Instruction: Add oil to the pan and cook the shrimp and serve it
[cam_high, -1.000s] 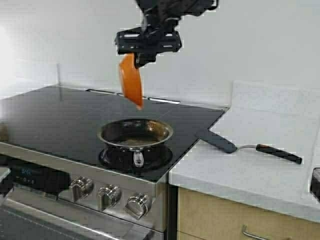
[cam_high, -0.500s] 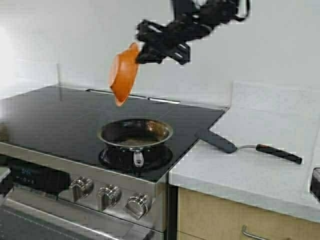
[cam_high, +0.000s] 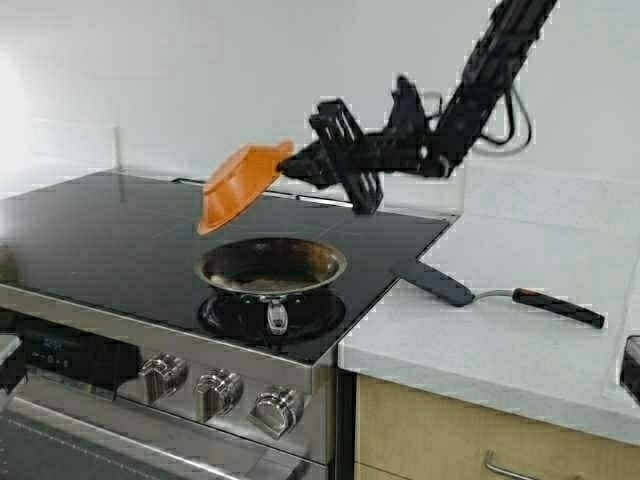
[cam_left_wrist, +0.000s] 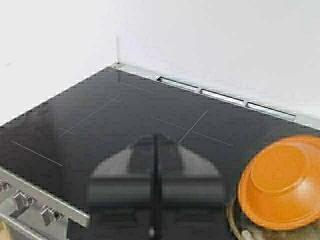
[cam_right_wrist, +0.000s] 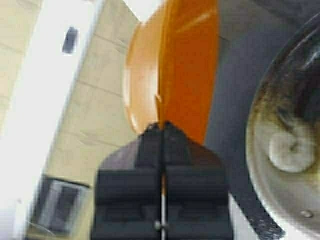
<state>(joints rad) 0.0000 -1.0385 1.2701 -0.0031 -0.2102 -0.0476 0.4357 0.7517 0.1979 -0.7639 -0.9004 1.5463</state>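
One shrimp (cam_right_wrist: 291, 150) lies in the pan (cam_high: 271, 266) below the right hand (cam_high: 296, 162).

The high view looks forward and down from behind onto the stove (cam_high: 120, 240), the pan (cam_high: 271, 268) and the table (cam_high: 520, 330). The left wrist view faces low across the stove toward the wall, catching the bowl (cam_left_wrist: 280, 187). The right wrist view sits close behind its fingers (cam_right_wrist: 150, 150), sharing bowl and pan with the others.
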